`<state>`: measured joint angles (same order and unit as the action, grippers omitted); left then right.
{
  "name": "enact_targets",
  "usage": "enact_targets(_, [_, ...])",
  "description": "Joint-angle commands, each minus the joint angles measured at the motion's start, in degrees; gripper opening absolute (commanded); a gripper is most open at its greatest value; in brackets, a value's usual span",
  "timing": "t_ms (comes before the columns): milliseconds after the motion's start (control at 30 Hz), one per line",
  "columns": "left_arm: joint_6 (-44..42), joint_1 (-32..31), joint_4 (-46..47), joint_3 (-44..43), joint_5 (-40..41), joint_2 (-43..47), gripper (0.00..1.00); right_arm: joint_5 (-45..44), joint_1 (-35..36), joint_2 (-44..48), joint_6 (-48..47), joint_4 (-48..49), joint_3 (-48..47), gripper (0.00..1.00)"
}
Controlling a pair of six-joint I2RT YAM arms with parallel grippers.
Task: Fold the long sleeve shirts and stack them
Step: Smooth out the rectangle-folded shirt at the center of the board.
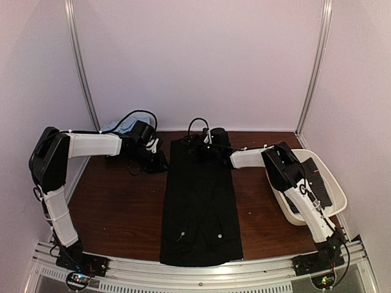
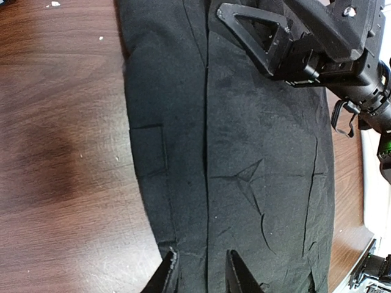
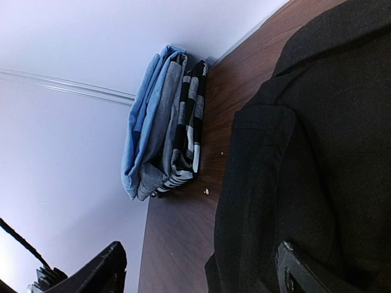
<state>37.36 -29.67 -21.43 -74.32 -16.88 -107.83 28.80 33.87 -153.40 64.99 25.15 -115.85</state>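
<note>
Top external view, midway through a folding job: the black shirt (image 1: 201, 207) lies flat on the brown table (image 1: 116, 201) as one long narrow strip; its far end sits under both pincers, and its near hem, showing two small white buttons (image 1: 182, 234), lies well away from them toward the arm bases; no sleeve sticks out on either side, so the sleeves look to be tucked in already, though the folds hide them. The left pincer (image 2: 204, 274) hovers at the strip's left edge, fingers parted, cloth showing between them and nothing gripped; the right pincer (image 3: 201, 278) is released too, fingers wide, low over the collar end and near its partner. Beyond the right pincer's fingers, against the back wall, sits a folded pile (image 3: 162, 128) of blue, grey and striped cloth; well behind that pincer, out by its own arm's elbow, a white basket (image 1: 335, 194) holds dark cloth (image 1: 314, 174), and whether that is another shirt waiting I cannot tell. To my eye the narrowing is done; what is left is to take the collar end, fold the strip across its length into a compact packet and set it on a stack; any shirt in the basket would then need the whole routine.
</note>
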Motion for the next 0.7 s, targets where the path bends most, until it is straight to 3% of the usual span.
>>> enact_targets(0, [-0.97, 0.58, 0.47, -0.29, 0.33, 0.43, 0.27, -3.62, -0.91, 3.21, -1.06, -1.19, 1.86, 0.87])
enact_targets(300, [-1.02, 0.75, 1.27, 0.27, 0.31, 0.34, 0.27, -2.09, -0.41, 13.0, -6.87, -4.0, 7.05, 0.95])
enact_targets(667, [-0.29, 0.93, 3.14, 0.54, -1.25, -0.56, 0.27, -0.65, 2.82, 27.85, -5.34, 8.25, 34.32, 1.0])
